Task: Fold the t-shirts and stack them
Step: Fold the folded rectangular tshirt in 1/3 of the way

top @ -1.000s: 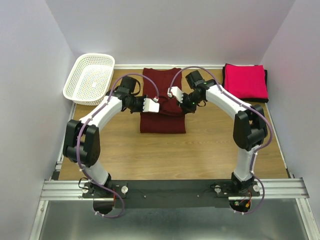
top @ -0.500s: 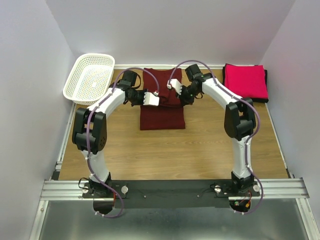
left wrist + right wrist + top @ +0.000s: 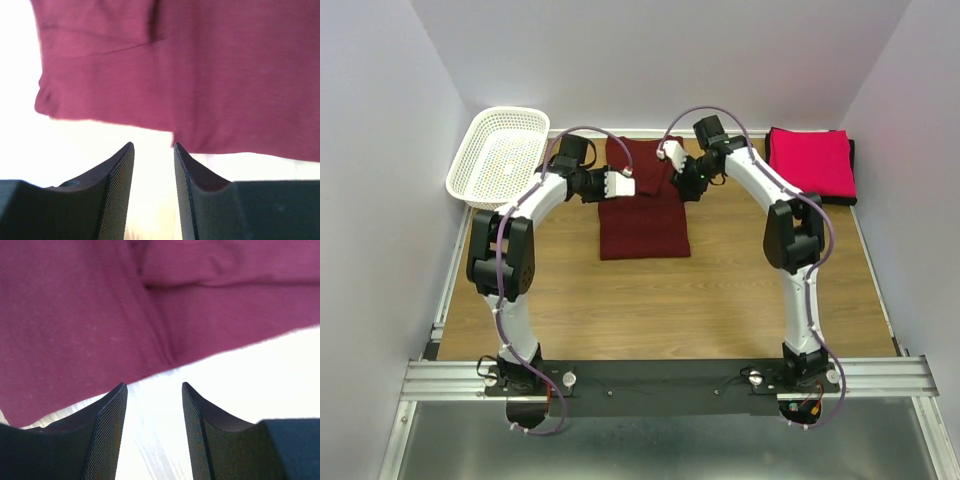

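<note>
Two hands on this rig, both up at the far end of the dark maroon t-shirt [image 3: 642, 215], one on each side of it. The left hand [image 3: 153, 145] has its fingers parted by a narrow gap with nothing between them. In its wrist view the maroon cloth sits just past the fingertips, with a fold line running up and to the left. The right hand [image 3: 154, 385] is spread a bit wider and is empty too, with the shirt's edge crossing just ahead of its tips.

The shirt lies flat on the counter [image 3: 720, 290], folded into a long rectangle that runs back toward the arm bases.

The bright pink-red t-shirt [image 3: 810, 162] is folded well off to the right hand's outer side, with a black one [image 3: 852, 172] peeking out under its edge. A white mesh basket [image 3: 500, 155] sits out past the left hand's outer side.
</note>
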Motion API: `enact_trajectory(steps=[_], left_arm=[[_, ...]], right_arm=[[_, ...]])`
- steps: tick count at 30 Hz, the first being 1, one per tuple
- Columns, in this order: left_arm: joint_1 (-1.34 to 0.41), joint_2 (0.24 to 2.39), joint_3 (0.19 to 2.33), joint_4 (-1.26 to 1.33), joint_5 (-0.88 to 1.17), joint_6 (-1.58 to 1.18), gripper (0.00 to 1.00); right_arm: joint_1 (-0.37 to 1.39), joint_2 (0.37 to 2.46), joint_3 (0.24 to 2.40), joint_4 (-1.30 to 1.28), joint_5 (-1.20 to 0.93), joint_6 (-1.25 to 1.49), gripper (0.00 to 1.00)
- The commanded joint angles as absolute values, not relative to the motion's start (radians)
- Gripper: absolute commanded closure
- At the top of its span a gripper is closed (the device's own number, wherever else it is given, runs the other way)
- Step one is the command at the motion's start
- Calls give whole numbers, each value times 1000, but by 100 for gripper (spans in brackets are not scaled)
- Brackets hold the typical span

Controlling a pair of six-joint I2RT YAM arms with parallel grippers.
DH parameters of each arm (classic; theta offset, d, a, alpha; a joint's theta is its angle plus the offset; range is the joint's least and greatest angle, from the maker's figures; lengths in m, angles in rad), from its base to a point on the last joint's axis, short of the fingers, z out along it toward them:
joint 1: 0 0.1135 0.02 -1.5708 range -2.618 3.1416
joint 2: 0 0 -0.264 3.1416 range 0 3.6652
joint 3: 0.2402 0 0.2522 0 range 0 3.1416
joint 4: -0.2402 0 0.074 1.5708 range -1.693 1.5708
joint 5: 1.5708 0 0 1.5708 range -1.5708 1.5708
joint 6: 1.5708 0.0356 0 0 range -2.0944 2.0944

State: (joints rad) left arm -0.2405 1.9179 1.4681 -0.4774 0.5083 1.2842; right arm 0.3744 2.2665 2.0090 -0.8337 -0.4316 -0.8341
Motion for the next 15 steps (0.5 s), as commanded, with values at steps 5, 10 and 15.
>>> enact_trajectory(steps=[5,10,15], left_arm=[[-183,1771,1421,-400,590,1003,53],[-167,1692,1261,-445,658,815,53],[-161,1608,1137,-465,749,785,52]], right_arm=[[336,2125,1978,-838,-485,-599,45],[336,2054,1824,-838,-554,-427,48],[337,2040,1721,-836,-627,-328,48]])
